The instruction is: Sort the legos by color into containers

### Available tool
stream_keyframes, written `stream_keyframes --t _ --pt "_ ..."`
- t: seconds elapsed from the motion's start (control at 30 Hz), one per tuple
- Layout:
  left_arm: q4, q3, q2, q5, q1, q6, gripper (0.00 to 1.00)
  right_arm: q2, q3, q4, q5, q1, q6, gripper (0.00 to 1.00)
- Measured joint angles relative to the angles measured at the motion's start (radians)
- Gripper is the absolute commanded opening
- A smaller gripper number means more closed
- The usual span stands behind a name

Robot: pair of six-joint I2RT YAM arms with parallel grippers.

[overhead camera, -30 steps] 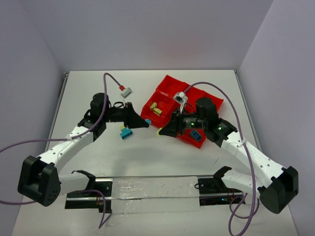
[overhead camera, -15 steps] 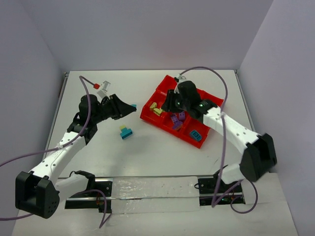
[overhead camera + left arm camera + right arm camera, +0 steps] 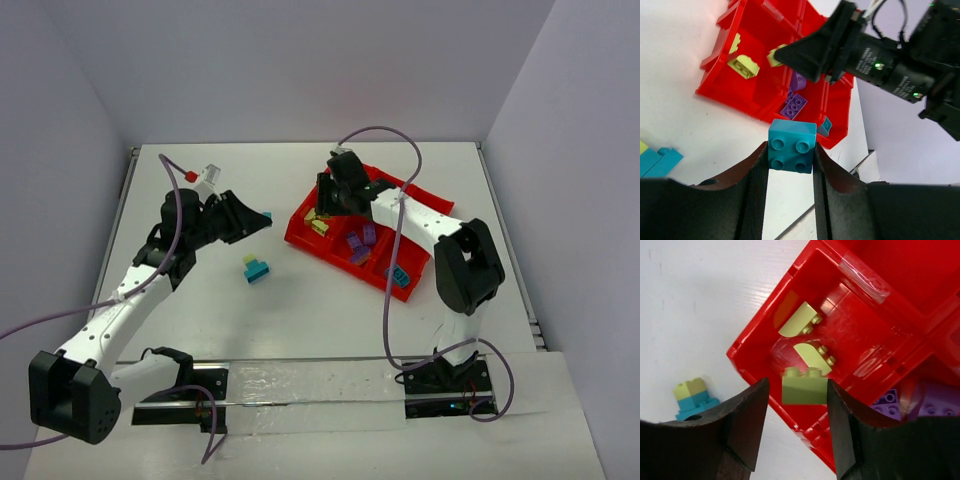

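Right end effector [image 3: 797, 390] is releasing a yellow brick [image 3: 804, 386] above the yellow compartment [image 3: 855, 340].

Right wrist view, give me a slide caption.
Right fingers release a pale yellow brick over the red tray compartment holding two more yellow pieces.

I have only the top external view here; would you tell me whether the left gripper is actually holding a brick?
Observer: Yes. The left wrist view shows the left gripper shut on a teal brick, with its four studs facing the camera.
Operator: Thank you. What does the right gripper have?
Observer: The right gripper is letting go of a pale yellow brick. In the right wrist view the brick shows against the near wall of the red tray, at the compartment holding two pale yellow pieces.
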Motion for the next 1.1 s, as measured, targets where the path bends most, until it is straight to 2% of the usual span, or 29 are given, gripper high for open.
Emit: stream_keyframes --t 0.07,0.3,0.4,0.53,0.8,1.1 --pt "-0.007 0.023 0.011 -0.002 0.000 0.001 0.00 0.019 0.027 -0.015 0.004 0.000 -0.008 0.85" --pt "-0.025 0.086 0.082 -0.008 -0.001 0.011 0.00 0.010 0.071 -0.041 0.032 0.000 -0.025 0.86" --pt "-0.041 0.133 0.139 -0.011 -0.006 0.015 0.00 -0.044 0.047 -0.053 0.048 -0.005 -0.028 0.86" --pt "-0.056 0.249 0.258 -0.026 -0.038 0.018 0.00 -0.241 -0.097 -0.052 0.069 -0.024 -0.019 0.86" --pt "-0.096 0.582 0.581 -0.073 -0.156 0.039 0.00 -0.685 -0.368 -0.058 0.147 -0.078 0.030 0.86" --pt "-0.183 1.016 0.960 -0.146 -0.204 0.104 0.00 -0.920 -0.420 -0.184 0.248 -0.105 0.037 0.88"
